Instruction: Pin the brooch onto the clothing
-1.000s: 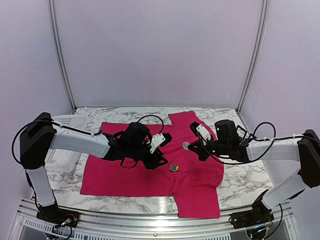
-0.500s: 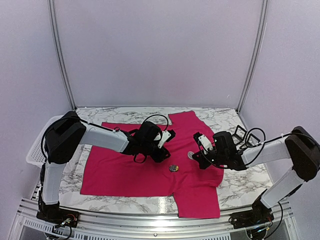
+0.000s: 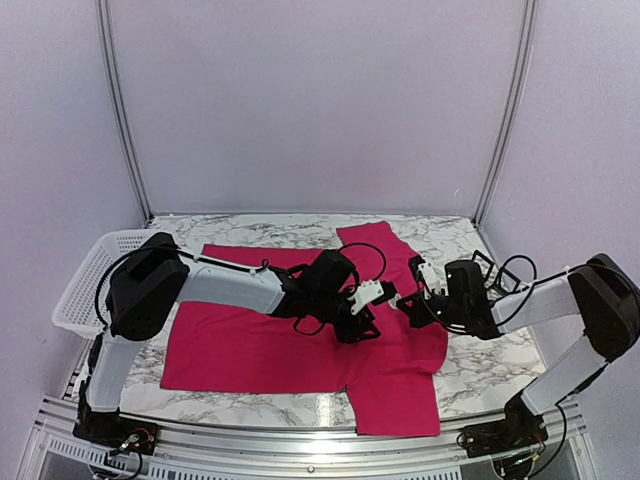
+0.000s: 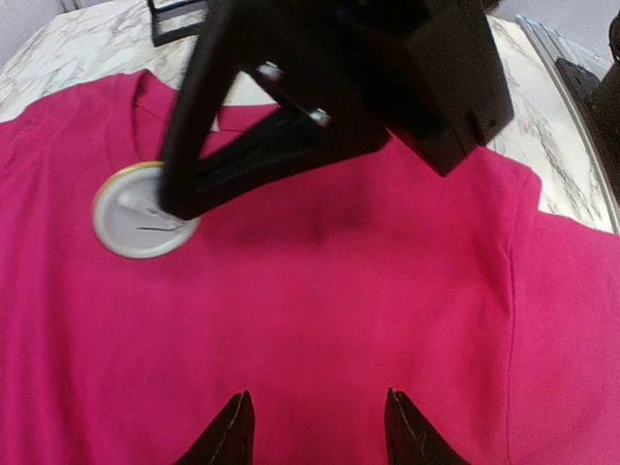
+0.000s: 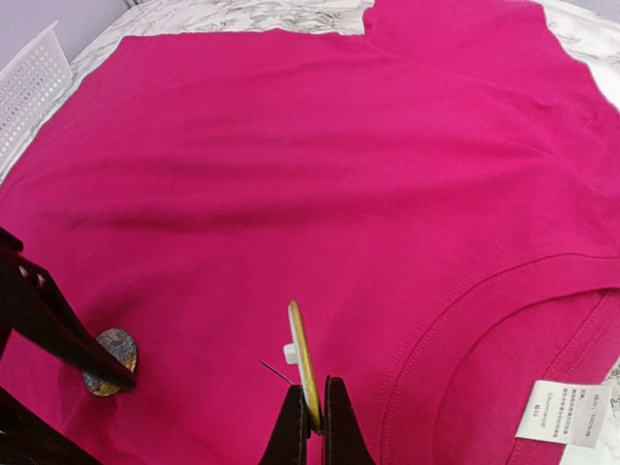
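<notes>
**A:** Brooch [image 5: 303, 363] first. Where are you holding it?

**B:** I'm clamping it on edge in the right pincer [image 5: 312, 407], pin sticking out sideways, low over the clothing [image 5: 339, 174] that's lying flat on the table [image 5: 242, 12] beneath. I'm judging that this angle is letting the pin meet the fabric.

**A:** And the left pincer [image 4: 318, 399]?

**B:** It's hanging open, nothing between its fingers, facing the right one just above the fabric, probably for steadying it. A dark disc [image 5: 113, 351] is lying at one fingertip.

Brooch [image 5: 301, 349] edge-up in right hand [image 5: 311, 397], above crimson T-shirt [image 5: 291, 145]
</notes>
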Robot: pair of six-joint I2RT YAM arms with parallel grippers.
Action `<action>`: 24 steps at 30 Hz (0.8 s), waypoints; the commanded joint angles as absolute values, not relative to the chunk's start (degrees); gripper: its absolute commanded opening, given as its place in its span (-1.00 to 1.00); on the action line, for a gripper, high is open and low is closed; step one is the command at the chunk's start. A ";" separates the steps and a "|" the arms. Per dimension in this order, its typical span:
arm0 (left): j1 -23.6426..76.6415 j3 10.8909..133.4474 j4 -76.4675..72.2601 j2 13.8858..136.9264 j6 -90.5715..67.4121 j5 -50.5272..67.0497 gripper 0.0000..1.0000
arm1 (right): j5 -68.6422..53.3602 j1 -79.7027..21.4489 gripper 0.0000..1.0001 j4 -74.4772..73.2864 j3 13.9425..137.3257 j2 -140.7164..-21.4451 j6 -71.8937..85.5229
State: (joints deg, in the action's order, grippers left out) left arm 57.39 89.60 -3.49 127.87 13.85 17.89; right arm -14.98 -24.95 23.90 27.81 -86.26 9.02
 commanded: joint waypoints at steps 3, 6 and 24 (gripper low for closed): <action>58.62 93.04 4.39 132.95 18.39 19.48 -0.05 | -17.37 -24.63 -1.00 23.93 26.99 -82.98 7.61; 58.62 93.84 4.98 133.85 18.80 15.41 -0.14 | -19.34 -24.69 -1.00 24.08 26.42 -82.34 7.09; 56.34 90.82 2.65 127.19 16.12 30.64 -1.00 | -18.70 -31.61 -1.00 38.69 19.78 -82.07 -5.84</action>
